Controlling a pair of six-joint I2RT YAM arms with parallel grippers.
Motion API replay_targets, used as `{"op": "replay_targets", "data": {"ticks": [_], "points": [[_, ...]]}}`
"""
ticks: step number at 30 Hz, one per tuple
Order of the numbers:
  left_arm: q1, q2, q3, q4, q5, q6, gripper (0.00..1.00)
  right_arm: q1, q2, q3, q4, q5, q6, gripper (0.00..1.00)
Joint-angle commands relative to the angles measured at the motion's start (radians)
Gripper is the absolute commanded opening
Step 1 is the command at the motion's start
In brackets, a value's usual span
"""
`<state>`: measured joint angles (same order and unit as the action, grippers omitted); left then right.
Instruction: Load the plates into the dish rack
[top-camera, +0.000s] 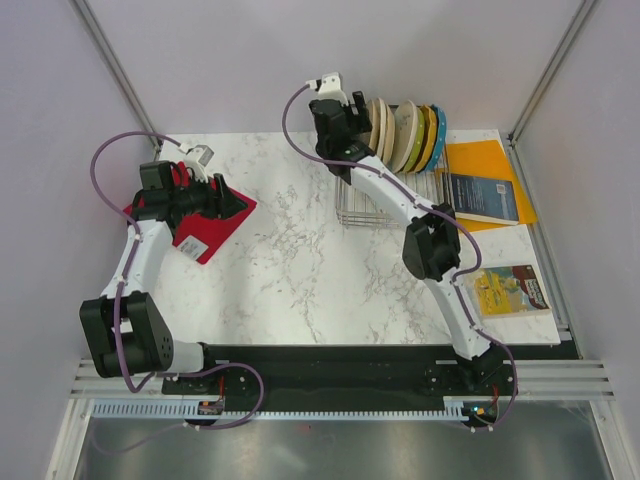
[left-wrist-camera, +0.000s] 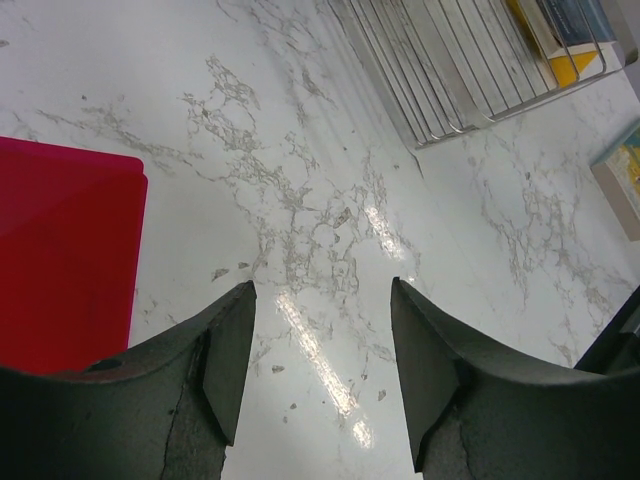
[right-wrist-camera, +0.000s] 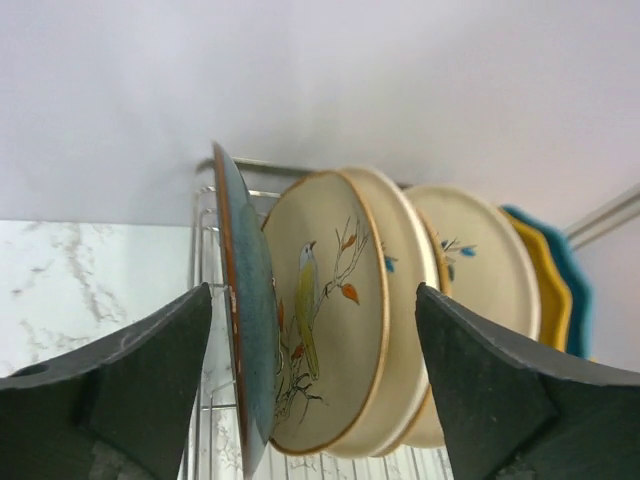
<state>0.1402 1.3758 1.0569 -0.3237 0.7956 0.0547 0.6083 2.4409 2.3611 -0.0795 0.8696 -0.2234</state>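
Several plates stand upright in the silver wire dish rack (top-camera: 365, 208) at the back right. In the right wrist view a dark teal-grey plate (right-wrist-camera: 245, 330) is at the left of the row. Beside it stand a cream bird-and-branch plate (right-wrist-camera: 335, 300), another cream plate (right-wrist-camera: 485, 260), then a yellow (right-wrist-camera: 543, 275) and a blue one (right-wrist-camera: 575, 295). My right gripper (right-wrist-camera: 312, 290) is open, its jaws either side of the first plates without gripping; it is beside the row (top-camera: 355, 118). My left gripper (left-wrist-camera: 320, 285) is open and empty over the marble, at the edge of the red mat (left-wrist-camera: 60, 250).
A dark book on an orange folder (top-camera: 490, 195) lies right of the rack. A yellow booklet (top-camera: 512, 290) lies near the right edge. The rack's front corner (left-wrist-camera: 470, 70) shows in the left wrist view. Metal frame posts stand at the back corners.
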Motion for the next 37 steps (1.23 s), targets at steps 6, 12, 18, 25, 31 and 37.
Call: {"op": "replay_targets", "data": {"ticks": [6,12,18,25,31,37], "points": [[0.004,-0.067,0.020,0.031,0.022,0.020,0.64,0.079,-0.322,-0.118,-0.019,-0.067,-0.108,0.98],[0.004,-0.116,0.043,0.031,0.010,0.047,0.65,0.096,-0.503,-0.336,-0.077,0.012,-0.108,0.98],[-0.001,-0.168,0.078,0.006,-0.006,0.083,0.67,0.120,-0.696,-0.536,-0.100,0.037,-0.151,0.98],[-0.014,-0.221,0.163,-0.017,-0.032,0.100,1.00,0.126,-0.925,-0.677,-0.127,0.043,-0.182,0.98],[-0.051,-0.251,0.258,-0.057,-0.058,0.094,1.00,0.137,-1.080,-0.746,-0.233,0.063,-0.157,0.98],[-0.102,-0.268,0.321,-0.067,-0.119,0.082,1.00,0.134,-1.172,-0.809,-0.290,0.080,-0.102,0.98]]}}
